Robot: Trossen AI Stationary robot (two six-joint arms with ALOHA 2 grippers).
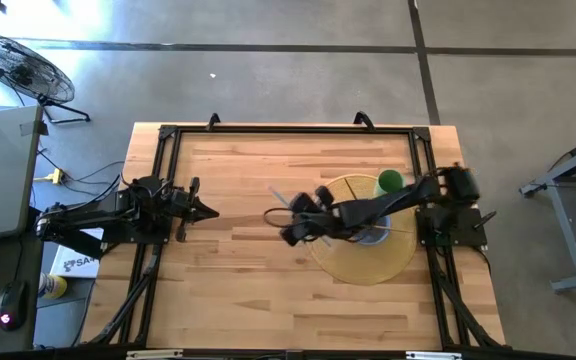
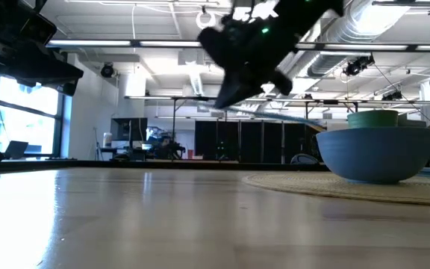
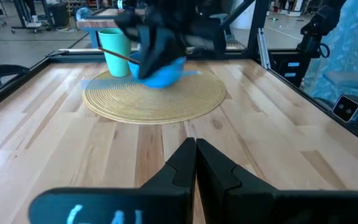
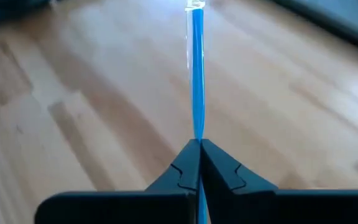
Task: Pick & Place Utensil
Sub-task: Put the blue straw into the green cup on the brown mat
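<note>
My right gripper hangs over the middle of the table, just left of the round woven mat, and is shut on a thin blue utensil. The utensil's pale far end sticks out past the fingers. In the low view the utensil shows as a thin, nearly level line well above the tabletop. A blue bowl and a green cup stand on the mat. My left gripper waits shut at the table's left side, holding nothing. My right gripper pinches the blue utensil's flat stem between its two fingertips. The fingers slant down from the table's right side, and the stem runs on ahead of them. The utensil is lifted clear of the table and lies nearly level.
A thin brown stick leans by the cup and bowl. A black frame runs around the tabletop. Bare wood lies left of the mat and toward the near edge.
</note>
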